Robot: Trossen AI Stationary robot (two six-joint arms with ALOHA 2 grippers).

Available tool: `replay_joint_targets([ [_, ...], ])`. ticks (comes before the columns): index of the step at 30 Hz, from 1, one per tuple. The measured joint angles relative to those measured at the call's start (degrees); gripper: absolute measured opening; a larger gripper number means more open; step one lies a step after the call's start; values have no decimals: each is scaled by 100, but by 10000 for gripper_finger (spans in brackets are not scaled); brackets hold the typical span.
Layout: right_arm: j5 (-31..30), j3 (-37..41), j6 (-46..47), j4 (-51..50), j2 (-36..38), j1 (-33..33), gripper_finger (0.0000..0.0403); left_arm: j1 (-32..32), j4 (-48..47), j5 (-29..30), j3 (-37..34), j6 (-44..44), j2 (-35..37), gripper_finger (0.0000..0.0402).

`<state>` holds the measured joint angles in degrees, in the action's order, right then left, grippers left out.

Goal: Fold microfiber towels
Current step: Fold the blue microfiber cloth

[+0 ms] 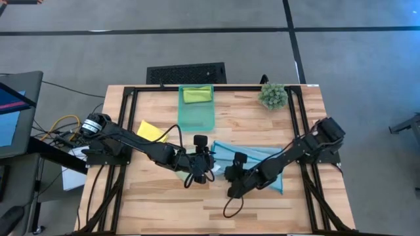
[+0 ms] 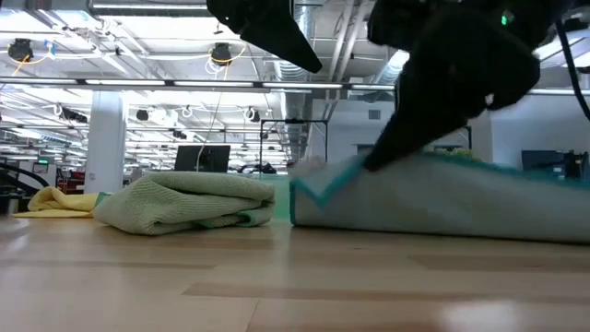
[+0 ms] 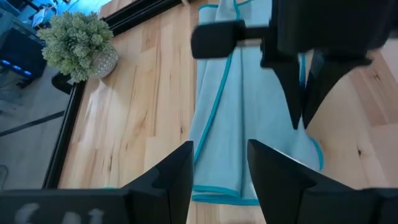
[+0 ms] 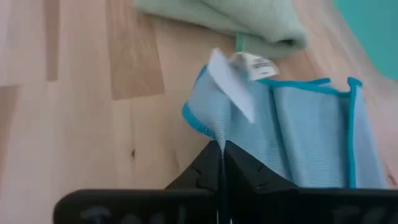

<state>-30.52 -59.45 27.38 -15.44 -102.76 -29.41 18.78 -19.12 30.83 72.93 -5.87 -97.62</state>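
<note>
I see right gripper (image 4: 222, 148) pinched on light blue towel (image 1: 252, 157) edge — mid-table | left gripper (image 3: 219, 163) part open, holding nothing — beside pale green towel (image 2: 184, 203) | yellow towel (image 1: 151, 131) left

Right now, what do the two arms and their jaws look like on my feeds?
Both arms are matte black, jointed links with black cables looped alongside. The left arm has a silvery round fitting at its base. The left gripper ends in two flat, dark, wedge-shaped jaws. The right gripper has matching black jaws tapering to thin tips.
</note>
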Motion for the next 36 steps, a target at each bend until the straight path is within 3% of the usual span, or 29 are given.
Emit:
replay_joint_targets([
  [5,112,64,-75,-200,35,-6,34,1,-22,0,0,46,0,144],
  [9,718,401,-262,417,34,-20,49,1,-50,-3,0,52,2,144],
  [15,1486,603,-383,1169,35,-6,108,1,-48,-52,0,63,2,144],
  [21,1726,691,-837,1182,35,76,186,0,-48,-57,0,76,2,144],
  [25,1867,691,-1122,1160,35,44,205,1,-48,-57,0,76,2,144],
  [29,1775,691,-1015,1283,35,93,170,1,-48,-61,0,76,2,144],
  [36,1804,667,-906,2116,-537,181,42,-2,-29,-323,0,102,2,144],
])
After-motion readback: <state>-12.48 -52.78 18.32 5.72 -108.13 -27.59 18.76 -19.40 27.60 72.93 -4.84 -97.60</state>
